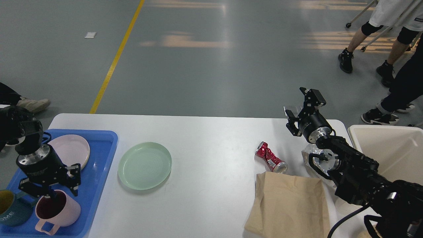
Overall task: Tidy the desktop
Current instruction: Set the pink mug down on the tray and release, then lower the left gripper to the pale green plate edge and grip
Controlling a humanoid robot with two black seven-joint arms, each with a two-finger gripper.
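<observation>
Head view, single moment. Desktop [211, 158] white, spanning the lower half of view, rounded far corners visible.

At 9 o'clock: blue tray [99, 172] on the tabletop's left end. Inside: pink plate [71, 150] at the far side, pink mug [57, 211] upright at the near side with handle toward 6 o'clock, teal mug [10, 211] just beside it, cut by the frame edge.

Left gripper [49, 190] pointing down, just above the pink mug's rim; fingers spread apart, nothing between them.

Just right of the tray: green plate [144, 165], flat on bare tabletop.

Toward 4 o'clock: crushed red can [270, 158] on its side, touching the top edge of brown paper bag [290, 205] lying flat. Crumpled foil [312, 155] partly hidden behind the right arm.

Right gripper [302, 105] raised at 3 o'clock over the far right corner, fingers apart, empty.

Beige bin [390, 148] beyond the right edge.
</observation>
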